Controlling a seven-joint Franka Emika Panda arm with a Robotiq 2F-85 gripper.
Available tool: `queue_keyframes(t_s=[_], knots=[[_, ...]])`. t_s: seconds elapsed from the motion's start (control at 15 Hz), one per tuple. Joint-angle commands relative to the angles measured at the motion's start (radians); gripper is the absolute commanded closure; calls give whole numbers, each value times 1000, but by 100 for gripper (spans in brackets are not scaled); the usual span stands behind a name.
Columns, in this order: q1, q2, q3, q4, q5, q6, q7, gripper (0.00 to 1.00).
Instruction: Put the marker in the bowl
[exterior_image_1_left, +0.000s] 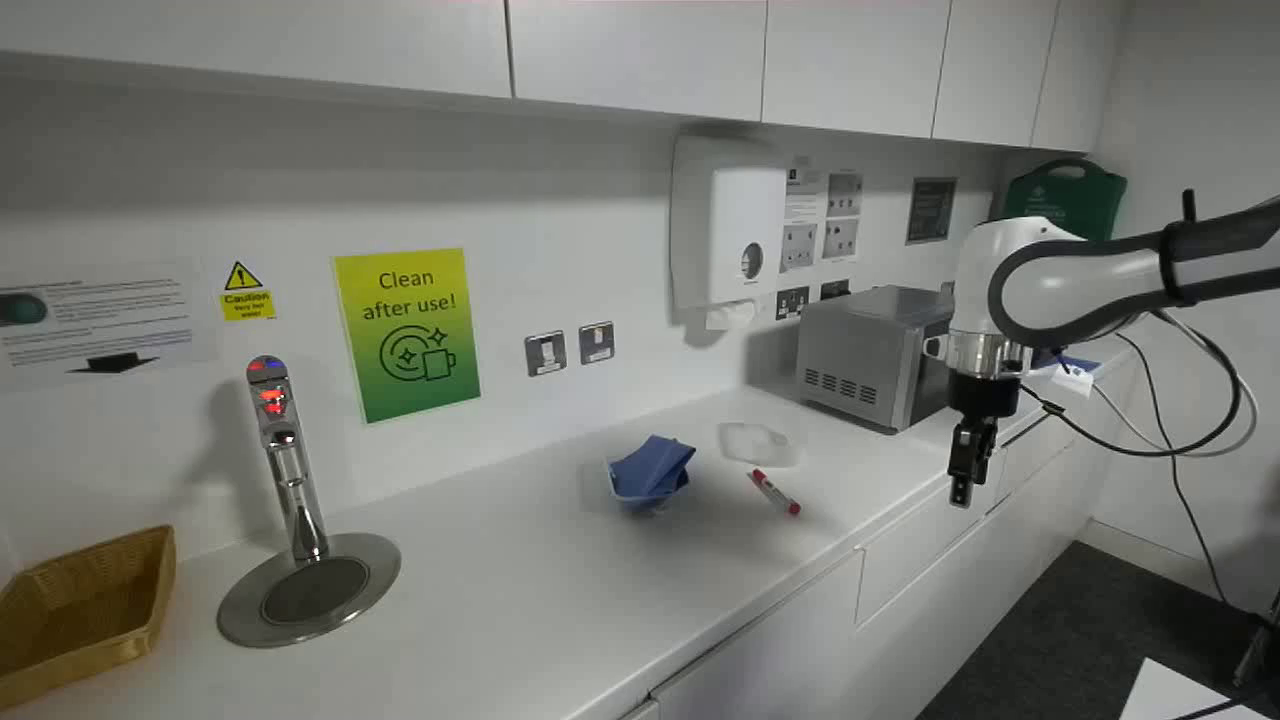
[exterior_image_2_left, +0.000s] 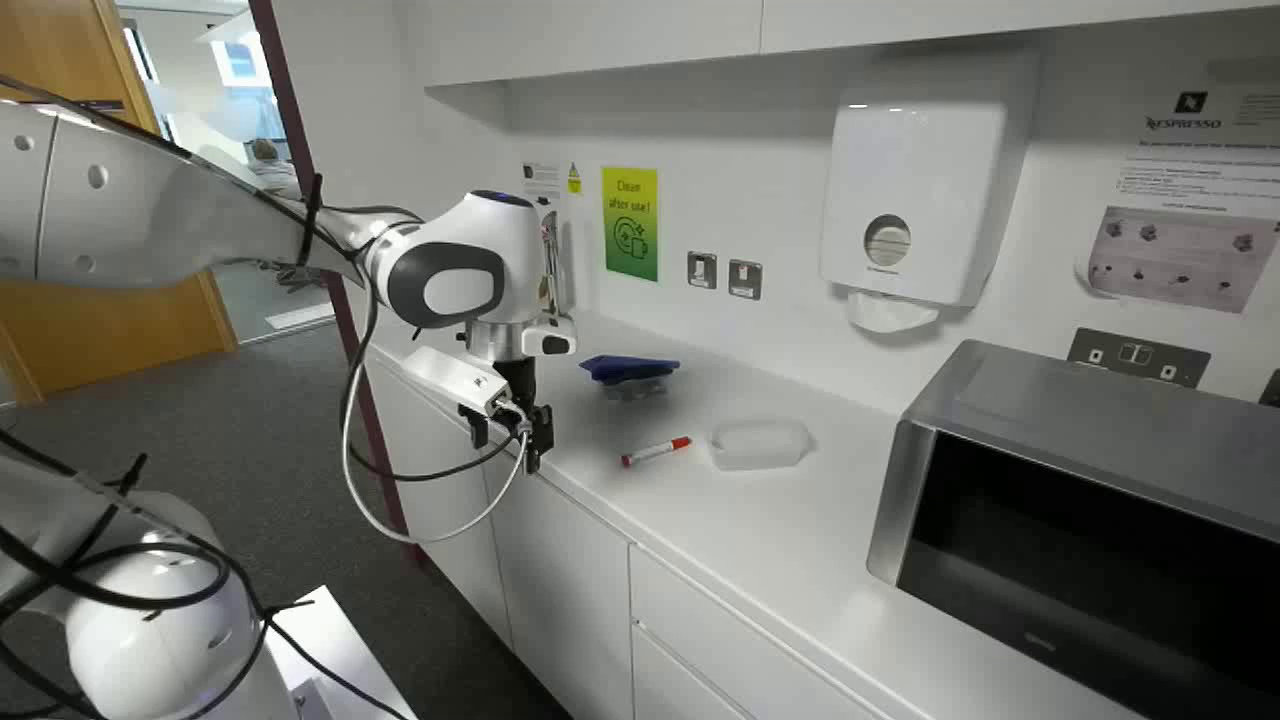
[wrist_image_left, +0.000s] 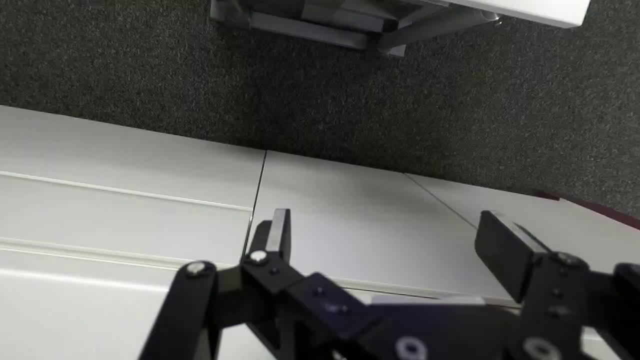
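Observation:
A white marker with red ends (exterior_image_1_left: 774, 492) lies on the white counter and also shows in an exterior view (exterior_image_2_left: 656, 452). A clear, empty bowl-like container (exterior_image_1_left: 760, 457) stands beside it, also seen in an exterior view (exterior_image_2_left: 758, 460). A second clear bowl (exterior_image_1_left: 645, 502), visible in an exterior view (exterior_image_2_left: 635, 389), holds a folded blue cloth (exterior_image_1_left: 652, 466). My gripper (exterior_image_1_left: 962, 492) is open and empty, off the front edge of the counter, apart from the marker and both containers. In the wrist view, the open fingers (wrist_image_left: 385, 216) frame only cabinet fronts; marker and containers are out of that view.
A grey microwave (exterior_image_1_left: 870, 355) stands on the counter (exterior_image_1_left: 500, 600) beyond the containers. A paper towel dispenser (exterior_image_1_left: 728, 225) hangs on the wall. A tap (exterior_image_1_left: 290, 460) and a wicker basket (exterior_image_1_left: 90, 610) are farther along. Wall cabinets (exterior_image_1_left: 640, 55) overhang. Cables (exterior_image_2_left: 350, 480) loop from the arm.

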Motion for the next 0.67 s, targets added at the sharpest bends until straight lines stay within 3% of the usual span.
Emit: queue_keyframes(t_s=[0.0,0.6], knots=[[-12,2,11,1,6,-2,-5,0],[-17,11,17,5,27,39,45,0]])
